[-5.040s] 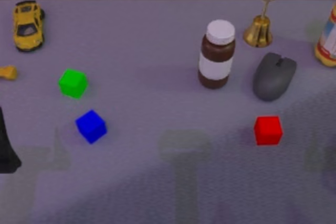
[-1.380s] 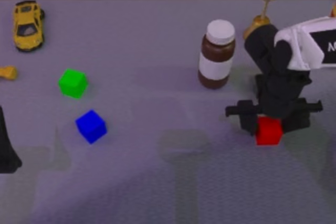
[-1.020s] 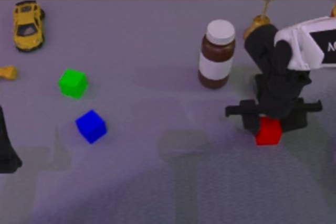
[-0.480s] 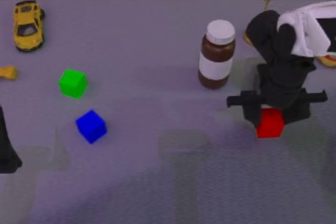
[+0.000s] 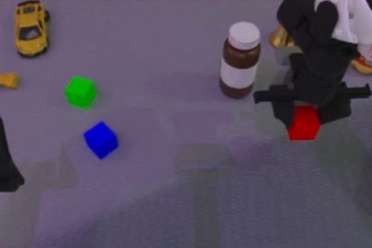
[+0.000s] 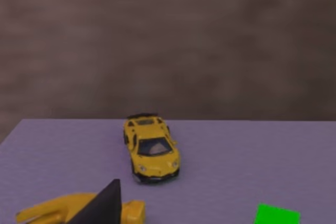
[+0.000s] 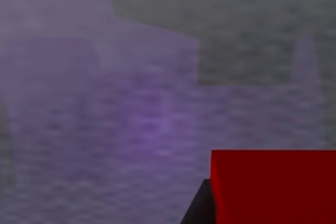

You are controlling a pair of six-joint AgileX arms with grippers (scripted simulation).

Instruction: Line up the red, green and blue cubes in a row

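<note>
Jaws of the right gripper (image 5: 304, 121) are clamped on the red cube (image 5: 304, 124), which has just lifted off the table's right side — green cube (image 5: 80, 92) and blue cube (image 5: 100, 139) wait far left.

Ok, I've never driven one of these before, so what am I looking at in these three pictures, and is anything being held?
You have two AgileX arms at a purple table. The big picture looks down from above; the other two come from cameras on each arm's wrist.

The right arm's tool is on the table's right side, shut on the red cube, which fills a corner of the right wrist view. The left arm sits parked at the left edge.

The green cube and blue cube lie apart on the left. Also there: a yellow toy car, a brown bottle, and a brass bell partly hidden behind the right arm.
</note>
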